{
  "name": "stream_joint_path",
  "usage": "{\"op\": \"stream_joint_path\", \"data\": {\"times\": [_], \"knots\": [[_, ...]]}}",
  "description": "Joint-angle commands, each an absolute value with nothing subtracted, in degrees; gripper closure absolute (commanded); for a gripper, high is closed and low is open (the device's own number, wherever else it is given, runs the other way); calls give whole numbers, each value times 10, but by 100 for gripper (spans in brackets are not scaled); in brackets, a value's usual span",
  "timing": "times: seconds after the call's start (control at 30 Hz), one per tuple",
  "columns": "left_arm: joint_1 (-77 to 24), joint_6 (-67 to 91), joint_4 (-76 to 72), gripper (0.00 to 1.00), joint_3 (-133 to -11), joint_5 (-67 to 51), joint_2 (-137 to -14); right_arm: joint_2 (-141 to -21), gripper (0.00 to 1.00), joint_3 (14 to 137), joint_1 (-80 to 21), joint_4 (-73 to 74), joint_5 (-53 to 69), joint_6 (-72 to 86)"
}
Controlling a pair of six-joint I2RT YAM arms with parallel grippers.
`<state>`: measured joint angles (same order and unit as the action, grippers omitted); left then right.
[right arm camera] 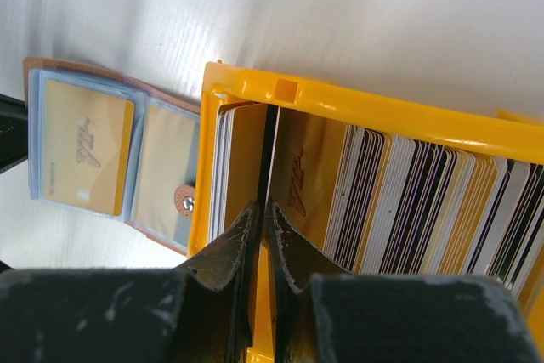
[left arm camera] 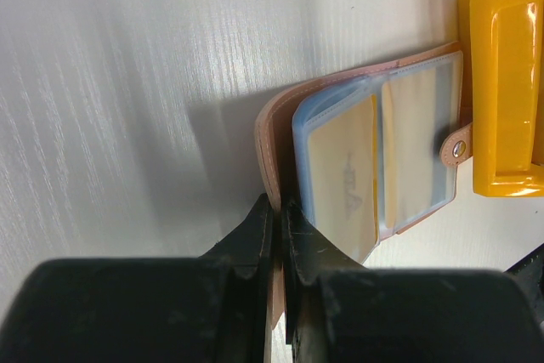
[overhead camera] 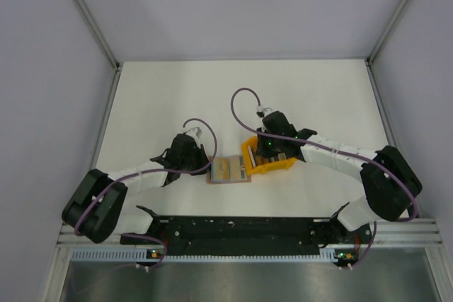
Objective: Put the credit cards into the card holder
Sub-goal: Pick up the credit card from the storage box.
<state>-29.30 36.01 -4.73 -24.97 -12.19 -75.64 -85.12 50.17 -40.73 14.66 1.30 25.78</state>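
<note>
Black left gripper (overhead camera: 206,165) at left of centre, low over the white table (overhead camera: 156,97). In its wrist view the left gripper (left arm camera: 277,220) has its fingers pressed together on the near edge of the holder's tan cover; the leather runs down between them.

Just to its right, the holder (overhead camera: 230,170) lies open and flat on the table, between the left gripper and the tray. Close up, the holder (left arm camera: 340,176) shows clear plastic sleeves with gold-coloured cards inside. A tan strap with a metal snap (left arm camera: 458,150) sits on its far edge, next to the tray.

Right of that, touching or nearly touching the holder: a yellow tray (overhead camera: 249,152) with raised walls. The tray (right arm camera: 382,110) is packed with cards (right arm camera: 408,201) standing on edge, showing white, dark and gold edges.

Right gripper (overhead camera: 272,155) hangs over the tray's left end, pointing down into it. In its own wrist view the right gripper (right arm camera: 262,214) has its fingers drawn almost together around one thin dark-edged card (right arm camera: 268,155) near the left end of the row. A gold card stands just to the right of it. The holder (right arm camera: 85,150) lies beyond the tray's left wall.
</note>
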Motion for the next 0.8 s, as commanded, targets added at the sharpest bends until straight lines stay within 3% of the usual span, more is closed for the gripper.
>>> {"op": "stream_joint_path", "data": {"times": [0.0, 0.3, 0.37, 0.47, 0.77], "knots": [[-293, 351, -57, 100, -259, -120, -764, -850, 93, 510, -403, 142, 3, 258], [-292, 352, -57, 100, -259, -121, -764, -888, 86, 523, -403, 144, 17, 250], [-293, 351, -57, 100, -258, -121, -765, -891, 87, 524, -403, 144, 15, 251], [-292, 352, -57, 100, -259, -120, -764, -879, 100, 523, -403, 144, 4, 250], [-293, 351, -54, 100, -265, -125, -762, -788, 100, 513, -403, 148, -34, 244]]}}
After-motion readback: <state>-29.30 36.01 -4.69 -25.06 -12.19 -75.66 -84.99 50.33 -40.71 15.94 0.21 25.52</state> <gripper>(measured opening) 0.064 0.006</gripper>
